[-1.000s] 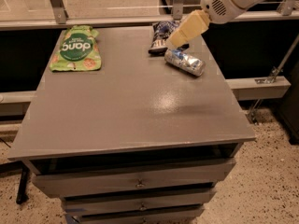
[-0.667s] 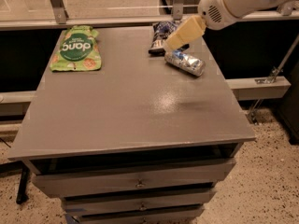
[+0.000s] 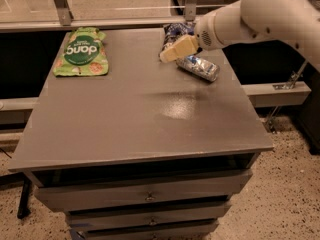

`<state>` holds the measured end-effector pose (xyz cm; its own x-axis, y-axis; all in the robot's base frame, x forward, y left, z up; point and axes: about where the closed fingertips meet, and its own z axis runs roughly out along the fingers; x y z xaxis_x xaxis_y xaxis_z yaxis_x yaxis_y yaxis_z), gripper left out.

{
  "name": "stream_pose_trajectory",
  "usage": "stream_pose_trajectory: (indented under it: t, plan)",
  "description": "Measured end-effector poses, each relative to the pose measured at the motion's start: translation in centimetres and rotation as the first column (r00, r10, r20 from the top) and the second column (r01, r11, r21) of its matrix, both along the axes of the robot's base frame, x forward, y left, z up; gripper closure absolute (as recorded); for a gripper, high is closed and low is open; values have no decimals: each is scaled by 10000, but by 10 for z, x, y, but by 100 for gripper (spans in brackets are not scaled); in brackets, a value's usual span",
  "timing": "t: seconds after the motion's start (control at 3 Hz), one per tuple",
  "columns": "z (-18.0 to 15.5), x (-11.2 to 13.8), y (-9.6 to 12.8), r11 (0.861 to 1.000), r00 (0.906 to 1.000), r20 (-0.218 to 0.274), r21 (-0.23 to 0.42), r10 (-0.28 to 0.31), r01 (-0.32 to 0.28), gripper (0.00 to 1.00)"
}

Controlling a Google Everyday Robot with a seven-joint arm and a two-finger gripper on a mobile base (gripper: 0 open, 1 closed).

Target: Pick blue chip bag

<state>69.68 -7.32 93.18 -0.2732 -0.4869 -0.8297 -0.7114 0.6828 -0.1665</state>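
Gripper [image 3: 168,54] sits over bag [image 3: 172,31] at the far edge of table [image 3: 140,114]; open or closed, can't tell. Come down on bag centre, stay clear of can [image 3: 199,67] (just beside).

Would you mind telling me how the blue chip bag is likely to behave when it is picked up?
Its crinkled film suggests the blue chip bag is floppy and will probably crumple rather than resist. It looks small and flat, so likely light. The gripper is at its near edge, beside the crushed can, which may get nudged.
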Motion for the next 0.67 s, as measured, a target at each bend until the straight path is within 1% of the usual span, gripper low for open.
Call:
stream_pose_trajectory:
  t: [0.33,0.67]
  plan:
    - [-13,33,10,9991,9994,313,393,-152,140,0]
    - [-23,67,13,9987,9972,657,392,-345,320,0]
